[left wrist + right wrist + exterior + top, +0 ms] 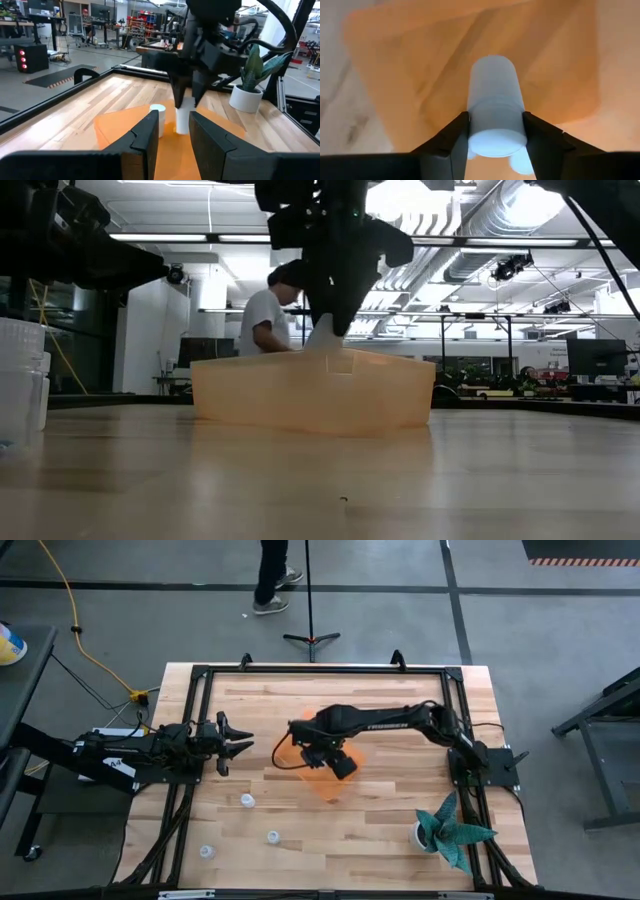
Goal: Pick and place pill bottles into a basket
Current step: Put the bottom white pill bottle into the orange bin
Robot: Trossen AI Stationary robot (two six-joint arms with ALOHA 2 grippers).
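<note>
over wooden table (390, 830), right claw (185, 97) gripping pill bottle (495, 112) (workshop behind)

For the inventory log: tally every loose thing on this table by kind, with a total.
Pill bottles: 6 (3 on the table, 2 in the basket, 1 held by the right gripper)
Basket: 1
Potted plant: 1
Total: 8
Left gripper waits open, at the table's left.

Pale lettering is showing along the right arm's forearm link (385, 723) in the high view, reading "TROSSEN".
</note>
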